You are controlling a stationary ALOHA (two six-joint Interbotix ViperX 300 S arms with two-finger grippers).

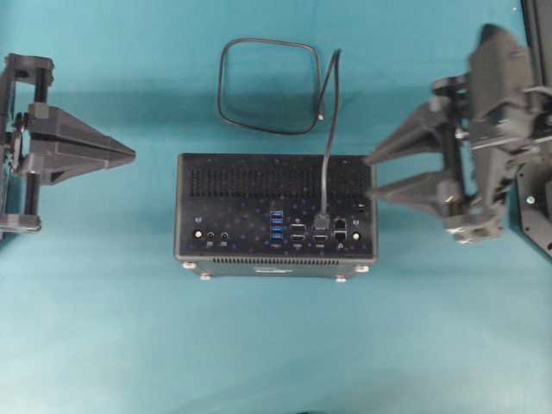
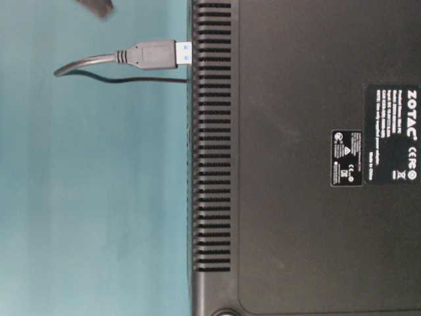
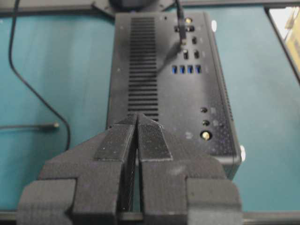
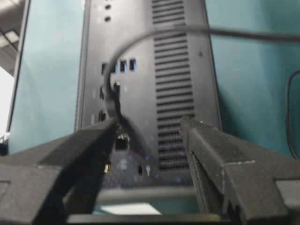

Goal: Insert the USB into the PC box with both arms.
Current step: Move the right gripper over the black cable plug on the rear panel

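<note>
The PC box [image 1: 276, 216] lies in the middle of the teal table, port face up. The USB cable [image 1: 267, 86] loops behind it, and its plug [image 1: 323, 222] stands in a port right of the blue sockets. At table level the plug [image 2: 158, 54] meets the box [image 2: 302, 158] with a sliver of blue showing. My left gripper [image 1: 131, 155] is shut and empty, left of the box and apart from it; its tips [image 3: 137, 117] point at the box [image 3: 173, 93]. My right gripper [image 1: 373, 177] is open at the box's right edge, holding nothing. Beyond the right gripper [image 4: 149, 124] stands the plug [image 4: 115, 101].
The cable's free small connector [image 1: 321, 116] lies on the table behind the box. A black frame [image 1: 539, 207] stands at the right edge behind the right arm. The left arm's body [image 1: 26, 147] fills the left edge.
</note>
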